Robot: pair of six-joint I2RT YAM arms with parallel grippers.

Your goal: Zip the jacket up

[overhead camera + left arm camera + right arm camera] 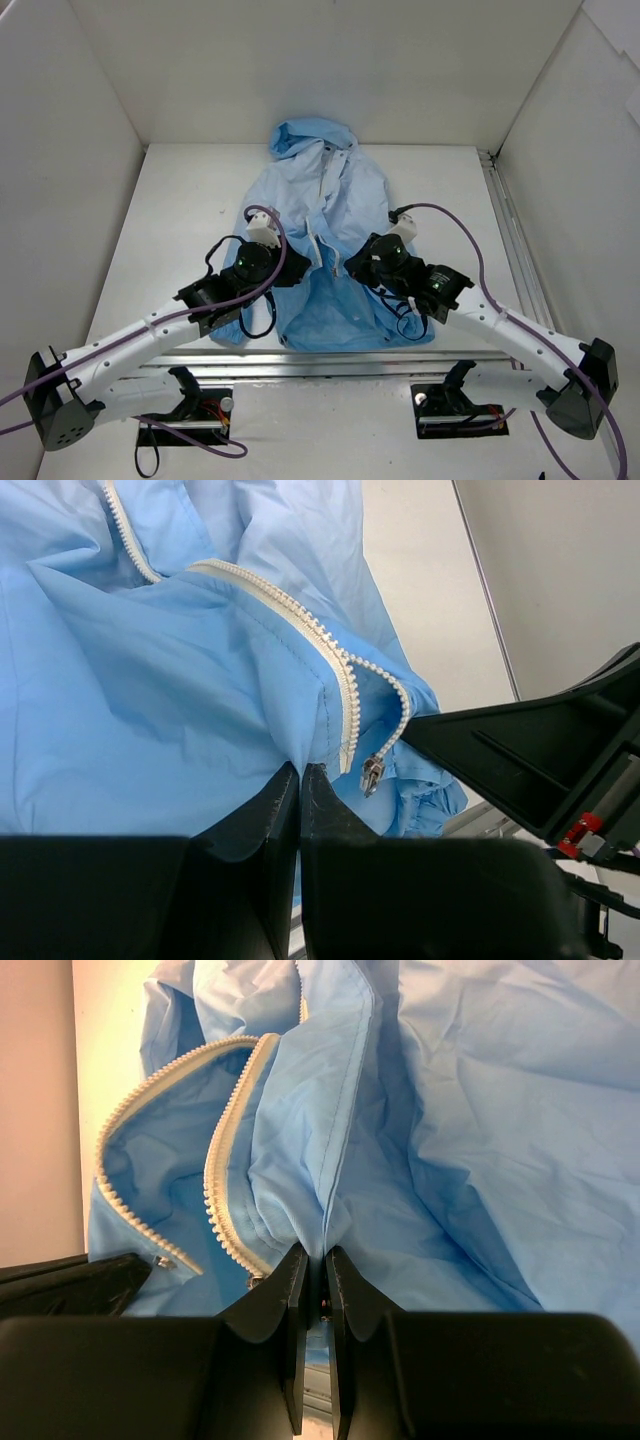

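- On the white table (180, 200): a light-blue jacket (350, 200), front up, with a white zipper (322, 232) down the middle.
- At the far end of the zipper: the hood (308, 135), bunched against the back wall.
- Along the zipper's lower stretch: two toothed strips, undone, parted and curling away from each other.
- Just left of the zipper: the left gripper (300, 770), clenched tight on a pinch of blue cloth right beside the toothed edge.
- Just right of the zipper: the right gripper (312, 1252), fingers all but together, nipping a fold of cloth next to a toothed strip.
- At the zipper's lower end: a small metal pull (371, 773), dangling free from one strip between the two grippers; which half of the jacket it belongs to, hard to tell from these angles.
- From above: both grippers face to face across the zipper, close together over its lower half.
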